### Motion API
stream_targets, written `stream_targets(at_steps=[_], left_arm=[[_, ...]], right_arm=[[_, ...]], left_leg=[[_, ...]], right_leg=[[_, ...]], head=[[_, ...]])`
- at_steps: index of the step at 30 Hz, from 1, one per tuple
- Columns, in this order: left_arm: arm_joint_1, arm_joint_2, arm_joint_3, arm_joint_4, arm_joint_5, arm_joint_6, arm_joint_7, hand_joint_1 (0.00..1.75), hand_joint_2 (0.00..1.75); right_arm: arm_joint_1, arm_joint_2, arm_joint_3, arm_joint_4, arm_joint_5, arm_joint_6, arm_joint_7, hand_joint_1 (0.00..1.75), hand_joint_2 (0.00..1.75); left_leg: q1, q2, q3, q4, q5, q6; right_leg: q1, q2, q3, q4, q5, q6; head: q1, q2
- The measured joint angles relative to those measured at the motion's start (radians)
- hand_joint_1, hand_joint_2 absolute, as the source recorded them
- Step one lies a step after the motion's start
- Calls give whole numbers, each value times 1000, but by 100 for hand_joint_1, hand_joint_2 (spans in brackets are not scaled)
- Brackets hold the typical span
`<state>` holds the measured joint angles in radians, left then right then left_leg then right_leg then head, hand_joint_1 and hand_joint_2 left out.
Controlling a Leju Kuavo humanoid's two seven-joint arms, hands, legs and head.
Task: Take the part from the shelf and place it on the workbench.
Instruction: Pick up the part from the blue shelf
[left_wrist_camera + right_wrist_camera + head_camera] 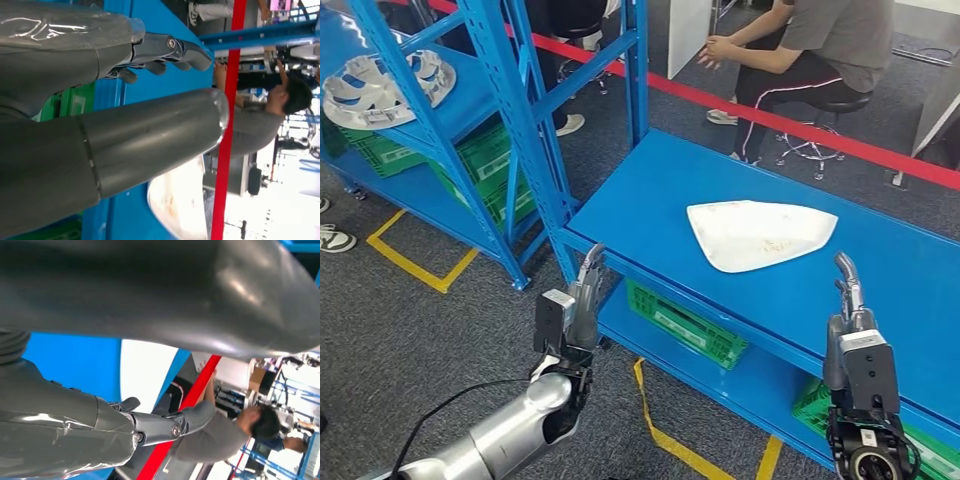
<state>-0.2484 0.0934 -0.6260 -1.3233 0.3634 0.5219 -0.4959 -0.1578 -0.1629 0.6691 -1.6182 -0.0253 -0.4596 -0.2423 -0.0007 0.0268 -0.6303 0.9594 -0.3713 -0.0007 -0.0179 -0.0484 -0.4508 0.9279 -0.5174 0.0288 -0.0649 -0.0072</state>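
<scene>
The white part lies flat on the blue shelf, about in the middle of its top, with its pointed end to the right. No hand touches it. In the left wrist view the part shows as a pale curved plate on the blue surface, beyond the thumb.

The left hand is at the near left corner of the shelf, just in front of its edge, and it is released: the fingers are stretched out and apart from the thumb, with nothing between them. The right hand is at the near edge of the shelf, to the right of the part and apart from it. Its fingers are also stretched and it holds nothing.

Under the shelf top, green crates stand on the lower level. To the far left stands another blue shelf, with more pale parts on it and green crates below. Behind the shelf a red tape is strung above the floor, and beyond it a person sits on a stool.
</scene>
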Motion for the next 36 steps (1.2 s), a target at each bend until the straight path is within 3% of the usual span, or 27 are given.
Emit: stream_targets(at_steps=[2, 3, 4, 6, 7, 8, 9, 11, 12, 13, 15, 18, 20, 22, 23, 24, 26, 28, 30, 33, 36], left_arm=[[0, -1, 0, 0, 0, 1, -1, 0, 0], [0, -1, 0, -1, 0, 2, -2, 0, 0], [0, -2, 0, -1, 0, 2, -3, 0, 0], [2, -3, 0, 0, 0, 2, -4, 0, 0], [4, -3, 0, 0, 0, 2, -4, 0, 0], [6, -4, 0, 0, 0, 2, -4, 0, 0], [7, -4, 0, 0, -1, 2, -3, 0, 0], [9, -4, 0, 0, -3, 2, -3, 0, 0], [9, -4, 0, 0, -3, 2, -3, 0, 0], [9, -3, 0, 0, -4, 2, -3, 0, 0], [10, -3, 0, 0, -4, 2, -3, 0, 0], [10, -2, 0, -1, -5, 2, -3, 0, 0], [8, -1, 0, -2, -6, 3, -4, 0, 0], [11, 0, 0, -2, -6, 3, -4, 0, 0], [14, 1, 0, -2, -6, 3, -4, 0, 0], [15, 2, 0, -2, -6, 3, -4, 0, 0], [15, 3, 0, -2, -6, 3, -4, 0, 0], [14, 3, 0, -2, -5, 3, -5, 0, 0], [15, 3, 0, -1, -5, 3, -9, 0, 0], [16, 4, 0, -2, -7, 6, -16, 0, 0], [16, 4, 0, -2, -9, 8, -18, 0, 0]], right_arm=[[0, 0, 0, 0, -1, -2, -1, 0, 0], [-1, 0, 0, -1, -1, -3, -2, 0, 0], [0, 0, 0, -1, -1, -4, -2, 0, 0], [3, 0, 0, 0, -1, -6, -3, 0, 0], [6, 0, 0, 1, -1, -5, -3, 0, 0], [8, 0, 0, 2, -1, -3, -4, 0, 0], [9, 0, 0, 3, 0, 0, -4, 0, 0], [9, 0, -1, 5, 0, 9, -7, 0, 0], [9, 0, -1, 6, -1, 13, -9, 0, 0], [8, 0, -1, 7, -2, 17, -11, 0, 0], [7, 0, -2, 9, -8, 23, -14, 0, 0], [5, 1, -2, 9, -11, 26, -17, 0, 0], [4, 2, -3, 10, -12, 27, -18, 0, 0], [4, 2, -3, 12, -15, 28, -20, 0, 0], [5, 2, -2, 14, -17, 29, -21, 0, 0], [6, 2, -2, 15, -20, 29, -21, 0, 0], [6, 2, -2, 17, -23, 25, -23, 0, 0], [5, 2, -3, 18, -23, 12, -23, 0, 87], [5, 2, -9, 22, -20, -11, -21, 0, 175], [7, 2, -21, 27, -13, -49, -17, 0, 175], [7, 2, -36, 31, -8, -68, -15, 0, 175]], left_leg=[[4, -14, 9, -3, -9, 11], [5, -20, 16, -5, -13, 18], [6, -25, 23, -6, -18, 24], [3, -35, 36, -6, -30, 32], [1, -41, 44, -6, -37, 33], [0, -47, 55, -6, -45, 34], [-1, -52, 68, -6, -54, 33], [-3, -61, 96, -7, -74, 30], [-4, -64, 107, -7, -82, 26], [-5, -67, 112, -6, -88, 22], [-4, -71, 113, -8, -94, 13], [-4, -63, 106, 15, -113, -3], [-2, -49, 46, 124, -153, -13], [3, -41, -50, 263, -185, -20], [6, -39, -83, 293, -177, -22], [8, -37, -93, 279, -147, -23], [10, -32, -57, 148, -48, -21], [7, -28, -10, 30, 6, -17], [5, -29, 5, 0, 3, -16], [5, -33, 5, -2, 0, -13], [3, -35, 6, -2, -5, -5]], right_leg=[[-4, 2, 6, 8, -16, 9], [-6, 10, -6, 42, -34, 13], [-7, 23, -34, 101, -60, 14], [-7, 40, -129, 261, -115, 15], [-6, 43, -173, 318, -121, 15], [-5, 44, -200, 335, -104, 13], [-4, 45, -206, 309, -63, 9], [1, 50, -170, 171, 47, -2], [4, 54, -147, 108, 82, -8], [7, 57, -128, 66, 99, -12], [12, 60, -114, 42, 91, -16], [5, 59, -95, 23, 86, -25], [1, 55, -80, 14, 80, -32], [1, 52, -69, 12, 69, -36], [0, 51, -62, 12, 62, -36], [0, 51, -54, 12, 55, -34], [-2, 50, -32, 13, 40, -28], [1, 51, -22, 13, 24, -19], [5, 50, -21, 15, 13, -18], [5, 46, -15, 12, 13, -26], [5, 45, -8, 0, 12, -21]], head=[[4, 0], [7, 0], [11, 0], [16, 0], [16, 0], [16, 0], [17, 0], [19, 0], [20, 0], [21, 0], [21, 0], [17, 0], [12, 0], [7, 0], [5, 0], [4, 0], [0, 0], [0, 0], [4, 0], [8, 0], [9, 0]])
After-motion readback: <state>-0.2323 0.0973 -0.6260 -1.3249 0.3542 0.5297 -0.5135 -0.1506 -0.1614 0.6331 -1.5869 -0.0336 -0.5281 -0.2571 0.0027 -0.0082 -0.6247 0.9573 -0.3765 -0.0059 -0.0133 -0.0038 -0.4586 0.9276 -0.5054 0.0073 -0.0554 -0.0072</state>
